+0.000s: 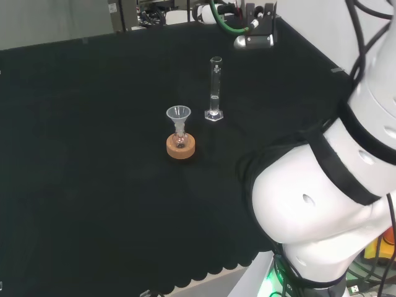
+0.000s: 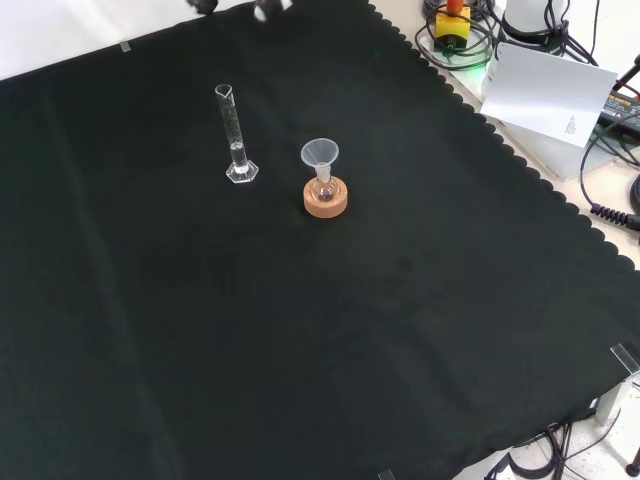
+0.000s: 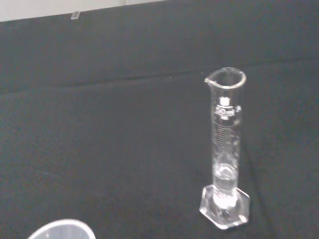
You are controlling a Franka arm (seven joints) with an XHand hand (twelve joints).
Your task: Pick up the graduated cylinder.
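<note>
Front view — graduated cylinder (image 2: 237,137) upright, funnel (image 2: 320,154) near

Clear glass cylinder (image 3: 225,154), matt cloth (image 2: 300,330)

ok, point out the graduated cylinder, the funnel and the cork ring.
graduated cylinder (image 2: 235,125): front view, middle of the upright tube.
funnel (image 2: 320,153): front view, wide cone at its top.
cork ring (image 1: 180,148): head view, front wall of the stand.

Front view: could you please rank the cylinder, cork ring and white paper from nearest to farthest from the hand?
1. Cylinder, just below the hand at the top edge.
2. Cork ring, right of the cylinder.
3. Paper, off the cloth, far right.
</note>
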